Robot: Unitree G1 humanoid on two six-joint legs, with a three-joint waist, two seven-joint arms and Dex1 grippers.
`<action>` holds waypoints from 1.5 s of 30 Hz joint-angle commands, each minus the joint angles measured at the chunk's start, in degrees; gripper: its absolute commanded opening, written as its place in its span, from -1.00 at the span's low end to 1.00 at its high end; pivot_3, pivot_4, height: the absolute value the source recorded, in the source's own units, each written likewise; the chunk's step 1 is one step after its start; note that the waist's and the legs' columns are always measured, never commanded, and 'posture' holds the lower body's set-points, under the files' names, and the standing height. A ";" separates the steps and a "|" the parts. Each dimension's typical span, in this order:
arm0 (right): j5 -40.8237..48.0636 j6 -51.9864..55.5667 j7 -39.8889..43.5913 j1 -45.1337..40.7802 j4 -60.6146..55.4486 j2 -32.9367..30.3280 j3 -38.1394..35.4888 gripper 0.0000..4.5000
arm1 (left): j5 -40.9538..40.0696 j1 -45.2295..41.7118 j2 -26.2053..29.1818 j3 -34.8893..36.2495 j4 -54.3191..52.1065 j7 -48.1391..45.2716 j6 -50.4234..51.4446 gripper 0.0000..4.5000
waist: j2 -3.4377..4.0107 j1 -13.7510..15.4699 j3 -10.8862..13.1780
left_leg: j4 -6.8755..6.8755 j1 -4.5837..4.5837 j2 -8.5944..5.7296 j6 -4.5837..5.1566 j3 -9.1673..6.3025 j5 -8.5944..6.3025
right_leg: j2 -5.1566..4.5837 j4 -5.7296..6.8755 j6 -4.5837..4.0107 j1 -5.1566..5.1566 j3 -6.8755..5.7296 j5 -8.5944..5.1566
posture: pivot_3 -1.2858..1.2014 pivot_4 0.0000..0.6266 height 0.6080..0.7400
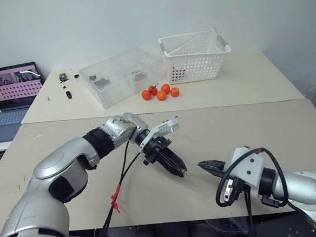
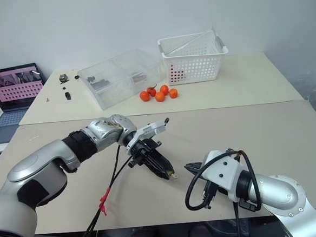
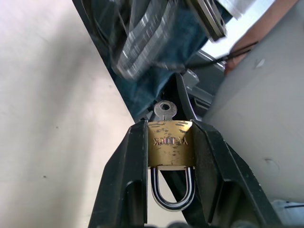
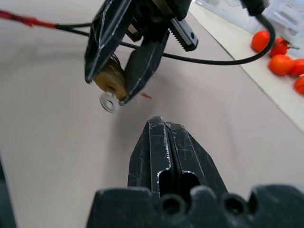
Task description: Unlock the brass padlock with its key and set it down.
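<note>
Missing the key [image 3: 165, 109] looks the main risk — the right gripper [image 4: 164, 137], its 2 fingers pressed together and empty, sits just short of it. Clamped between the left gripper's [image 3: 170, 142] fingers above the table [image 1: 256, 128], the brass padlock [image 3: 170, 145] keeps its key inserted — shackle unreleased.

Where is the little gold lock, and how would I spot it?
Look over the tan table to the left gripper in the middle. Pinched between its two black fingers is the brass padlock, a small golden block with a silvery loop at one end and a key stuck in the other. The small orange fruits farther back are round and orange, not metal.
</note>
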 commanded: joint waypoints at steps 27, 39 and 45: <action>-7.87 -14.75 2.81 -0.24 -0.08 3.51 1.22 0.11 | -2.62 -2.40 -2.18 3.43 3.13 -0.57 1.65 -0.63 | -0.12 0.06 0.07 | 0.03 0.04 0.05 0.05 0.03 -0.03 | 0.01 0.01 -0.01 0.03 0.10 0.00 | 0.03 -0.52 1.00; -8.17 -13.07 2.75 -1.62 -0.38 4.88 2.22 0.11 | -2.48 -2.35 -3.64 4.79 3.73 -0.57 2.10 -0.63 | -0.04 0.03 0.02 | 0.02 0.02 0.03 0.11 0.04 -0.07 | 0.00 -0.01 -0.07 0.02 0.13 0.03 | 0.03 -0.52 1.00; -8.01 -13.17 2.73 -0.31 -0.69 5.19 1.57 -0.12 | -2.44 -2.53 -3.77 4.62 3.91 -0.57 1.93 -0.63 | -0.05 0.02 0.03 | 0.04 0.04 0.04 0.12 0.05 -0.07 | 0.00 0.00 -0.02 0.02 0.13 0.01 | 0.03 -0.52 1.00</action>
